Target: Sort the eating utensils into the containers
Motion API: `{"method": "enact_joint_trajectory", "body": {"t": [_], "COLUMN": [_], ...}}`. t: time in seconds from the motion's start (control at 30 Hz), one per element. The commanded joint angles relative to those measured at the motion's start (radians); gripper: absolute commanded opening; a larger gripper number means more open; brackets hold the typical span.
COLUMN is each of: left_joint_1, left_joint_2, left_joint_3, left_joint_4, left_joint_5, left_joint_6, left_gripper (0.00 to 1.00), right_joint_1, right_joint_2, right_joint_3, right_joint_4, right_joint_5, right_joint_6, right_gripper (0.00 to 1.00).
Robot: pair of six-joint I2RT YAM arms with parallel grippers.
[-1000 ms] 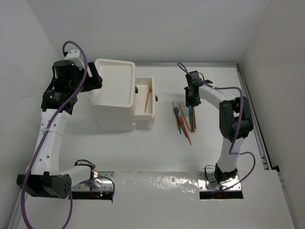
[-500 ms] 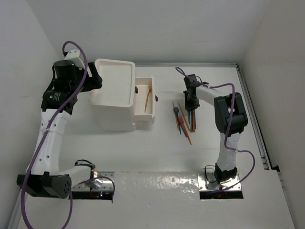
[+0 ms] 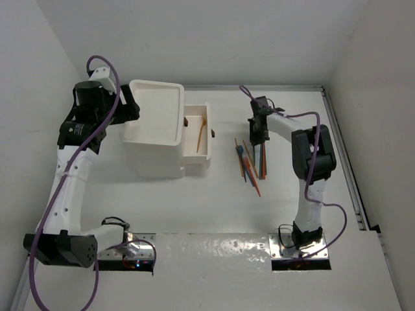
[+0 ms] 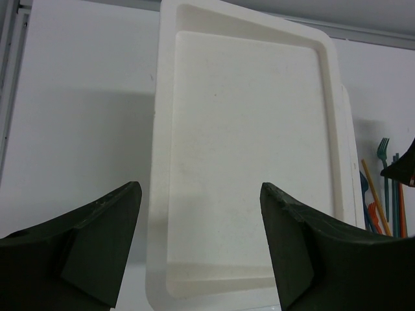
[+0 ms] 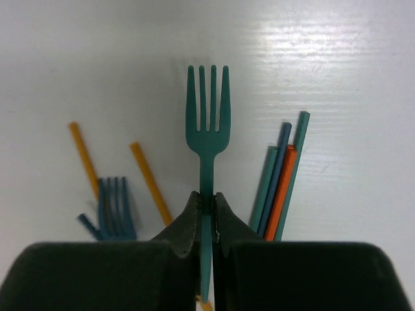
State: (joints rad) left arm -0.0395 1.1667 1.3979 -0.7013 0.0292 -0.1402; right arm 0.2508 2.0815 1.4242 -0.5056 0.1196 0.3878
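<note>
My right gripper is shut on the handle of a teal fork, whose tines point away from me above the table. Below it lie a blue fork, orange sticks and a bundle of teal, blue and orange sticks. From above, the right gripper hangs over the far end of the utensil pile. The white drawer unit has one drawer pulled out with an orange utensil inside. My left gripper stands open above the unit's tray-like top, holding nothing.
White walls close in the table on the left, back and right. A metal rail runs along the right edge. A dark knob shows on the drawer unit's right face.
The right gripper's jaws have closed onto the teal fork's handle, and it has shifted slightly left over the pile. The left arm has stayed put.
</note>
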Motion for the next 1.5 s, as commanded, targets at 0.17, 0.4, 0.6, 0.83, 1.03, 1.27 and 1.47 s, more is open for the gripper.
{"method": "enact_joint_trajectory", "body": {"t": [0.17, 0.4, 0.6, 0.83, 1.03, 1.27, 1.47], "left_joint_1": [-0.01, -0.01, -0.01, -0.01, -0.01, -0.011, -0.011], "left_joint_2": [-0.001, -0.001, -0.013, -0.027, -0.027, -0.027, -0.027], "left_joint_3": [0.024, 0.032, 0.026, 0.015, 0.012, 0.018, 0.012], "left_joint_4": [0.02, 0.014, 0.013, 0.014, 0.02, 0.02, 0.017], "left_joint_5": [0.003, 0.008, 0.015, 0.017, 0.031, 0.04, 0.052], "left_joint_6": [-0.004, -0.007, -0.009, -0.01, -0.015, -0.015, -0.021], "left_gripper": [0.72, 0.72, 0.72, 0.72, 0.72, 0.72, 0.72], "right_joint_1": [0.06, 0.194, 0.268, 0.281, 0.242, 0.18, 0.176], "right_joint_2": [-0.228, -0.202, -0.127, -0.153, -0.386, -0.529, -0.589], "right_joint_3": [0.212, 0.354, 0.317, 0.276, 0.099, -0.161, -0.401], "right_joint_4": [-0.002, 0.041, 0.202, 0.161, 0.092, -0.037, -0.025], "right_joint_5": [-0.17, -0.271, -0.305, -0.259, -0.124, -0.06, -0.012], "right_joint_6": [0.098, 0.264, 0.397, 0.32, 0.103, -0.079, -0.113], "right_gripper": [0.0, 0.0, 0.02, 0.39, 0.31, 0.12, 0.19]}}
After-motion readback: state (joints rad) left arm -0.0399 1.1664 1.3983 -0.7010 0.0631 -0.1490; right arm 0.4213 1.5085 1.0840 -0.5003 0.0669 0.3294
